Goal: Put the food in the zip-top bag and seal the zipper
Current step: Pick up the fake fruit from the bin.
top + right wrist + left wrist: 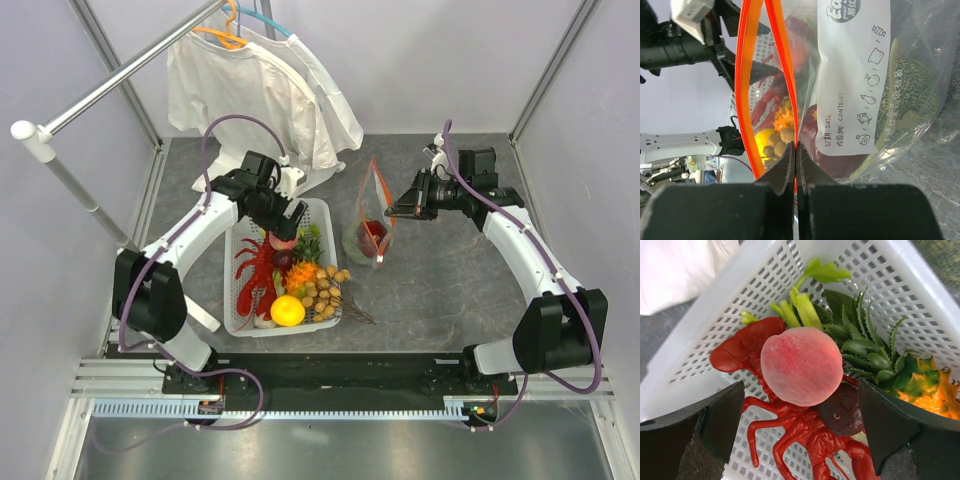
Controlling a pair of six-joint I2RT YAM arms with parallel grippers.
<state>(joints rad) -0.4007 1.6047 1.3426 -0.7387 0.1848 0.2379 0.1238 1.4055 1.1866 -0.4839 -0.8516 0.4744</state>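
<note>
My left gripper [290,228] hangs open over the white basket [324,212], its jaws either side of a pink-red peach [801,365] that lies on a red toy lobster [805,437] beside a dark red piece [845,412]; it touches neither. My right gripper [397,209] is shut on one side of the orange zipper strip [785,65] of the clear zip-top bag [372,228] and holds its mouth open. Inside the bag are a netted pale-green melon [912,95] and a dark red piece [827,150].
The basket also holds green leafy toys [860,340], an orange piece [935,400], a yellow lemon [287,310] and small brown pieces [322,288]. A white shirt [250,85] hangs from a rail [120,78] at the back left.
</note>
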